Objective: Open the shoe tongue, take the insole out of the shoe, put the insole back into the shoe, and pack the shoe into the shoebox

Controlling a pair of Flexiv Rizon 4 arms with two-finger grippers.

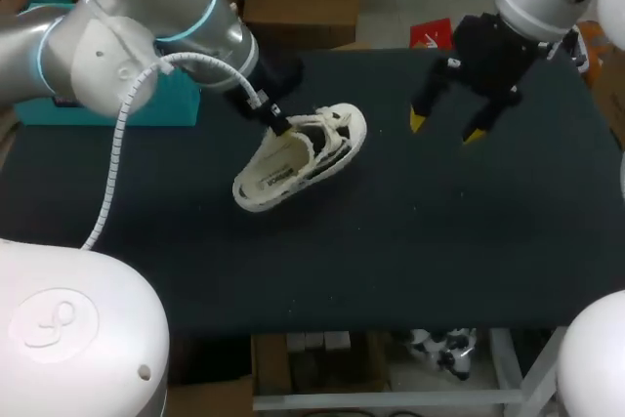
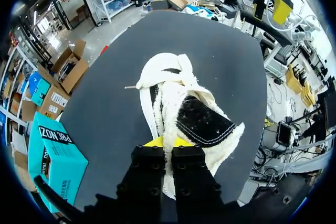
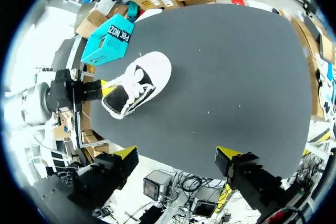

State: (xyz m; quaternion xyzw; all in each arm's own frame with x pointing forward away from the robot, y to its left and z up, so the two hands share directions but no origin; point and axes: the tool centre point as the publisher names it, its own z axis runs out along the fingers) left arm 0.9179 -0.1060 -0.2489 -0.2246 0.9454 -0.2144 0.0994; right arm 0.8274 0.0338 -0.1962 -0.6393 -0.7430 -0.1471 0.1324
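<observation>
A white lace-up shoe (image 1: 301, 156) hangs tipped on its side above mid-table, its opening and printed insole (image 1: 277, 176) facing the head camera. My left gripper (image 1: 280, 126) is shut on the shoe's white upper edge by the laces. In the left wrist view its yellow tips (image 2: 168, 142) pinch that fleecy white edge of the shoe (image 2: 173, 85), beside a black stitched patch (image 2: 203, 123). My right gripper (image 1: 445, 128) hangs open above the table's back right, well clear of the shoe. Seen from the right wrist, that gripper (image 3: 177, 156) is far from the shoe (image 3: 144, 80).
A teal shoebox (image 1: 179, 104) stands at the table's back left, partly hidden behind my left arm; it also shows beside the shoe (image 2: 52, 150) (image 3: 111, 38). The dark table top (image 1: 439, 241) stretches bare to the front and right.
</observation>
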